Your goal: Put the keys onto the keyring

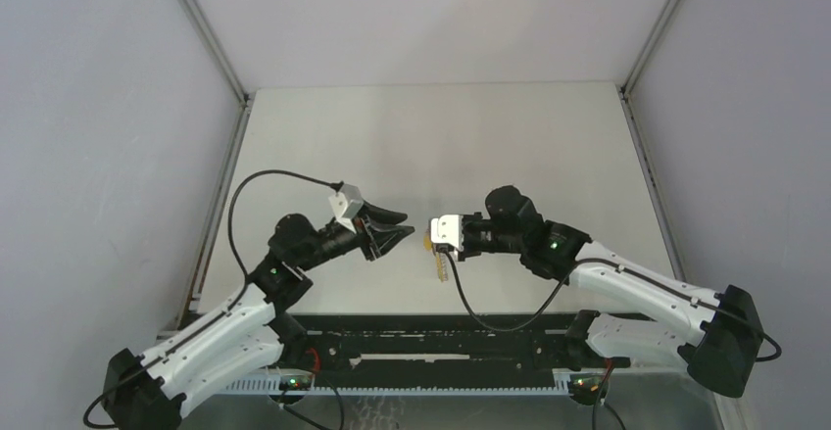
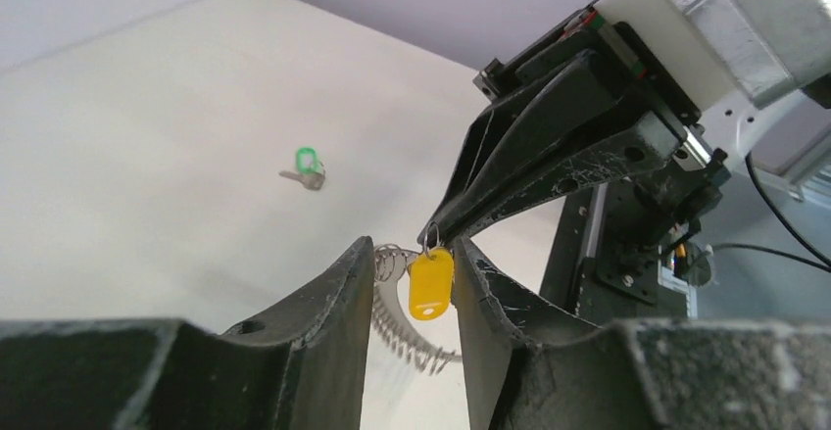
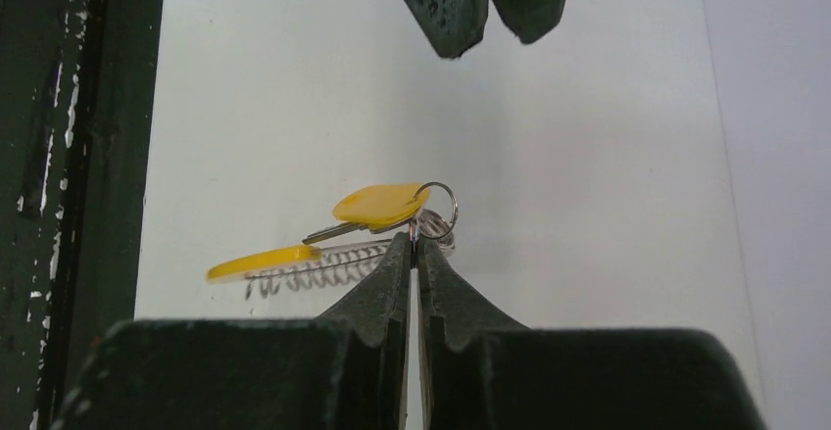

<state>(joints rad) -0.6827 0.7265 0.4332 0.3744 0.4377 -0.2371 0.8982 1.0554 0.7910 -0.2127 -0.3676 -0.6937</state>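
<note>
Saw right gripper (image 3: 415, 246) closed, tips pinching thin wire keyring (image 3: 440, 207) at centre of right wrist frame. Noted yellow-headed key (image 3: 377, 205) hung on that ring, just left of it. Found left gripper (image 2: 412, 254) partly open, gripping nothing, yellow head framed between jaws at lower centre. Saw wire coil (image 2: 392, 324) under key; could not tell whether hung or lay on table (image 2: 147, 156). Spotted green-headed key (image 2: 309, 167) flat on table, upper left of centre, well apart from grippers.

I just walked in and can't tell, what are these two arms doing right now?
The right gripper is shut on the keyring, held above the table with the yellow-orange key apparently hanging on it. The left gripper faces it, open, touching nothing. The green key lies on the table, not yet threaded.
</note>
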